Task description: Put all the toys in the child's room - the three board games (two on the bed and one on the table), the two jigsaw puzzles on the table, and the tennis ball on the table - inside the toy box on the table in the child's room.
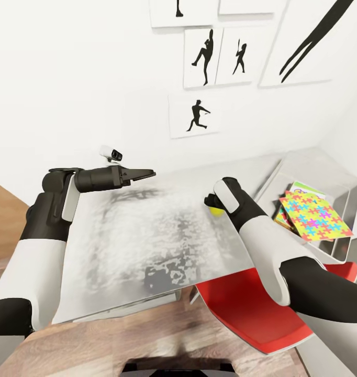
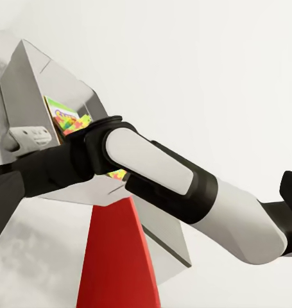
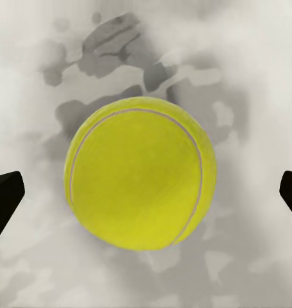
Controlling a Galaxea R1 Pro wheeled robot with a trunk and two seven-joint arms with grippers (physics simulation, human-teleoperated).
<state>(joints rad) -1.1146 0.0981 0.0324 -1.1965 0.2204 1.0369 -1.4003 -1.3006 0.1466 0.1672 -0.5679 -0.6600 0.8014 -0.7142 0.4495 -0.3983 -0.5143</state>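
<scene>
i have the right gripper [image 3: 146,199] right over the tennis ball [image 3: 140,173], fingers spread wide to either side and not touching it. in the head view the ball [image 1: 216,211] sits on the table [image 1: 147,246] at centre right, mostly hidden under my right wrist. the toy box [image 1: 333,180] is at the right edge, with a jigsaw puzzle [image 1: 314,215] lying in it on top of a board game [image 1: 304,187]. my left gripper [image 1: 147,173] hangs over the table's far left edge, fingers spread wide. a red chair [image 1: 252,309] is under the table's near right corner.
</scene>
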